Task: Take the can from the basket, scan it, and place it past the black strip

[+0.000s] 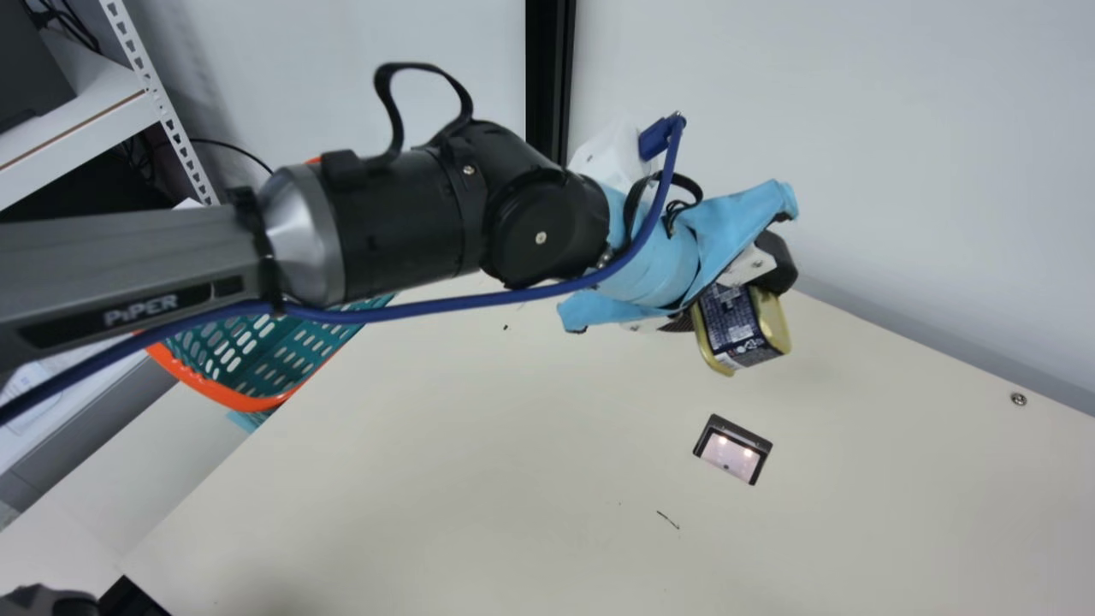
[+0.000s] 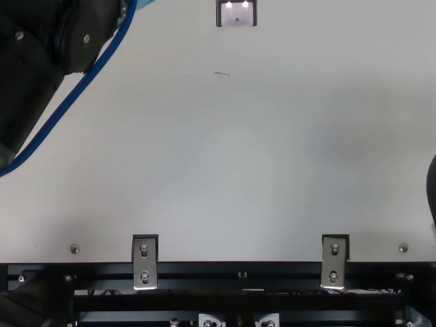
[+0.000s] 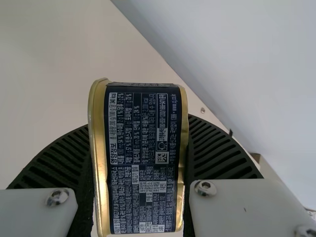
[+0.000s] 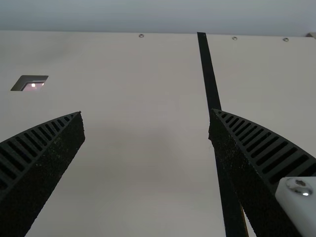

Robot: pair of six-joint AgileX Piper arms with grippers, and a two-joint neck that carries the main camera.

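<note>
Scanning seems in hand: the black-ribbed left gripper (image 3: 138, 126) is closed on the navy-and-gold rounded metal can (image 1: 742, 329), raised near the square dark-framed glass scanner (image 1: 733, 453), over which it should next be lowered, code-side down, while the black-ribbed right gripper (image 4: 147, 116) gapes empty.

Setting: likely a robotics lab, fitted with a small mock checkout. Evidence at hand: my jointed left arm (image 1: 385, 227), a blue cable (image 1: 479, 301) running along it, extends over a cream bench (image 1: 411, 462) edged by a black metal frame with brackets (image 2: 204, 270); a lit scanner window (image 1: 731, 458) is set into the top. Behind the basket (image 1: 201, 383), I note white slotted-metal shelving (image 1: 85, 124) with loose cables, beside a pale wall (image 1: 821, 137).
</note>
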